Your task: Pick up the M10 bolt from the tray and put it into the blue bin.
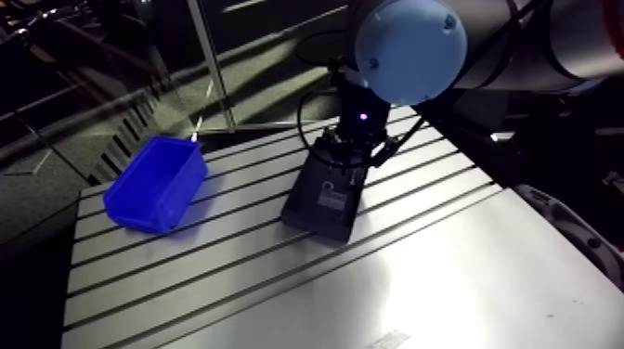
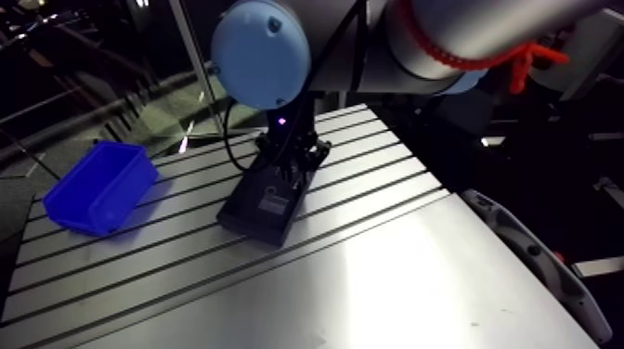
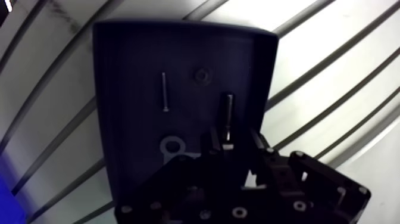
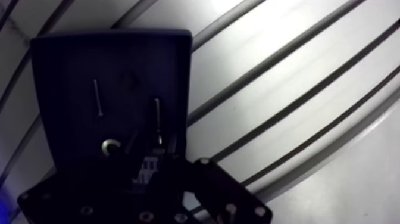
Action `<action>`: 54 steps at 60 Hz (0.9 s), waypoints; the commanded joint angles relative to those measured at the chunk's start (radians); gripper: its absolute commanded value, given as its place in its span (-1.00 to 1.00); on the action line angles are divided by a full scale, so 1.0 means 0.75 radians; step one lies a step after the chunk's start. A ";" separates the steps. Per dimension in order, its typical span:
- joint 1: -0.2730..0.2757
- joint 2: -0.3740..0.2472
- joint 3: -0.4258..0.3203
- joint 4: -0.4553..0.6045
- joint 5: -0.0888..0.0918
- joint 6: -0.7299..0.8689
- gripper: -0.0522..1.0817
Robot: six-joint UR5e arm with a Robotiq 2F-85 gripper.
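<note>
The M10 bolt (image 3: pixel 227 116) lies flat on the floor of the dark tray (image 3: pixel 131 59), close to one side wall, with its length pointing straight ahead of the jaws. Its near end sits between them. The jaws are spread, one on each side of the bolt, and in the wrist view there is a clear gap between the bolt and one of them, so they are not pinching it.

Three other pieces share the tray. A long thin screw (image 3: pixel 163 91) lies beside the bolt and parallel to it but apart from it. A small dark nut (image 3: pixel 202 75) sits ahead of the bolt, nearer the tray's far wall. A pale washer (image 3: pixel 172 146) lies beside the jaws, its edge partly hidden by the gripper's body.

From the arm view, the tray rests near the middle of the slotted worktop (image 1: pixel 446 278) with the gripper low over it. The blue bin (image 1: pixel 153 186) stands well apart from the tray, near a corner of the worktop, open side up, showing its blue inner walls.
</note>
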 commanded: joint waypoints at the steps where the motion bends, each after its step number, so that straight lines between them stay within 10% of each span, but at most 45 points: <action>1: 0.000 0.000 0.002 -0.002 0.000 0.002 0.25; 54: 0.000 0.009 0.004 -0.031 0.000 0.000 0.30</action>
